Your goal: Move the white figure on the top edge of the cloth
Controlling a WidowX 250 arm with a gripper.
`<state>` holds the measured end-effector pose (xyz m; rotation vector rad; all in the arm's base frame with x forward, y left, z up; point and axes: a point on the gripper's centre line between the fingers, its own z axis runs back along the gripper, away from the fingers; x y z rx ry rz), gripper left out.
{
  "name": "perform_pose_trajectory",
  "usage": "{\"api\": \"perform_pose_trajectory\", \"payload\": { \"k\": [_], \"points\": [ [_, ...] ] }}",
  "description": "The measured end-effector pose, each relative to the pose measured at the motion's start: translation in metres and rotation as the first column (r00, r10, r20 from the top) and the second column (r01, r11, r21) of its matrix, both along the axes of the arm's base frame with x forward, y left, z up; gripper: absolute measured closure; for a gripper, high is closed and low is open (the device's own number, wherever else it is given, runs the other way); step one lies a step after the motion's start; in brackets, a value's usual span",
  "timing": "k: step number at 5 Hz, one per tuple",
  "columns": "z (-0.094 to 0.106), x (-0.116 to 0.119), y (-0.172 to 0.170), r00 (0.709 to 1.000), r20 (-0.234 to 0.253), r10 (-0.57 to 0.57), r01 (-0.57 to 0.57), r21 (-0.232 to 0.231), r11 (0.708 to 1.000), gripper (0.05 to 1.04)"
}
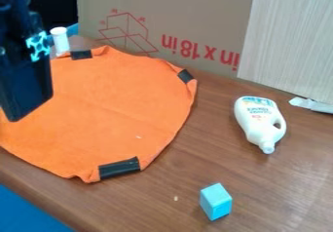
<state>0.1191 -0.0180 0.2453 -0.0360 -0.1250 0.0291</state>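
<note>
The black gripper (25, 87) hangs at the left side of the view, over the left part of the orange cloth (114, 111). How its end stands cannot be made out. A small white cylinder-like figure (60, 41) stands upright at the cloth's upper left edge, just right of the arm; whether it rests on the cloth is unclear. Off to the right, a white toy bottle (259, 121) lies on the brown table, apart from the cloth, its neck pointing toward the front.
A light blue block (215, 202) sits on the table (312, 177) near the front. Black tape (120, 168) holds the cloth's edge at several spots. Behind stands a cardboard wall (195, 11) with a pale panel (286, 41); a whitish piece (312, 105) lies below it.
</note>
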Motion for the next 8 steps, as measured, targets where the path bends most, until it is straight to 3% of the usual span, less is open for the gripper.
{"api": "perform_pose_trajectory", "payload": {
  "k": [1,2,3,5,6,8],
  "points": [
    [-0.003,0.0,0.0,1.0,-0.006,0.009,-0.009,0.0,1.0,0.083],
    [-0.025,0.02,-0.003,0.994,-0.074,0.086,-0.084,0.026,0.996,0.083],
    [-0.049,0.042,0.008,0.983,-0.079,0.164,-0.16,0.049,0.986,0.083],
    [-0.078,0.074,0.043,0.951,-0.041,0.308,-0.304,0.076,0.95,0.083],
    [-0.087,0.088,0.064,0.928,-0.003,0.373,-0.373,0.061,0.926,0.083],
    [-0.11,0.124,0.114,0.851,0.044,0.523,-0.524,0.029,0.851,0.083]
  ]
}}
